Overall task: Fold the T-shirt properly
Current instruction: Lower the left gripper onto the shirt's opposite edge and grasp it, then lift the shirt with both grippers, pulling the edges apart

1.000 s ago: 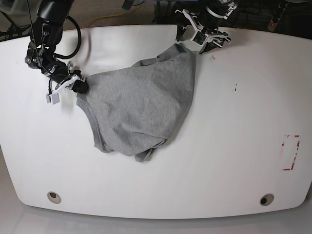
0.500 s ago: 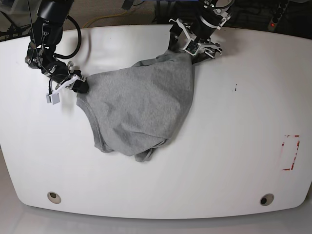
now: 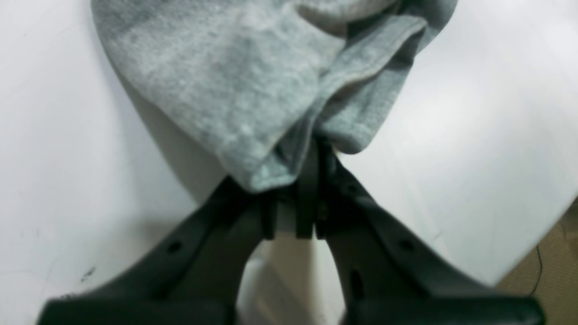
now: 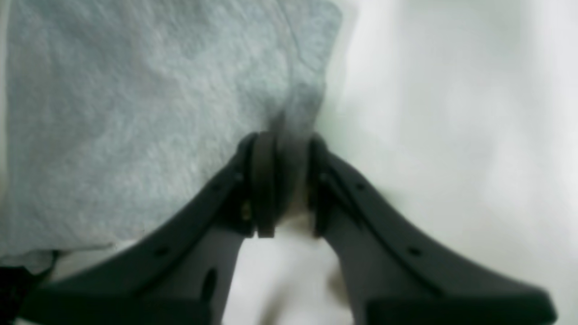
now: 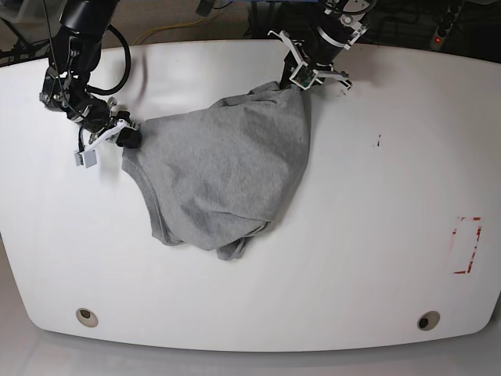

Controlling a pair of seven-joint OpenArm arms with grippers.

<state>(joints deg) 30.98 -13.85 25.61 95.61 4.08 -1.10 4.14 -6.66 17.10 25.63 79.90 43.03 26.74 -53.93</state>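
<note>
Since a second ago the left gripper (image 5: 301, 77) has come down from above the far edge of the white worktop (image 5: 376, 235) onto the far corner of the T-shirt (image 5: 227, 172), and its jaws, then spread wide, are now clamped together on that corner; the right gripper (image 5: 125, 138) and the cloth's outline have hardly changed. The worktop is the largest thing in view, a broad white slab with rounded corners, a round hole near each near corner and a red dashed rectangle (image 5: 467, 245) drawn toward the edge on the left arm's side. The heather-grey T-shirt lies crumpled on the half of the worktop nearer the right arm, reaching from close to the far edge down to well past the middle, its lower part bunched into loose folds; no lettering can be made out. In the left wrist view the T-shirt (image 3: 253, 85) hangs in a doubled fold with a stitched hem showing, and the black fingers (image 3: 311, 180) of the left gripper (image 3: 310, 189) are pressed shut on its lowest tip. In the right wrist view the right gripper (image 4: 282, 176) pinches a narrow pleat at the edge of the T-shirt (image 4: 135, 117) between its dark fingers (image 4: 264, 180), the cloth spreading flat to one side and bare worktop (image 4: 451, 135) on the other.
</note>
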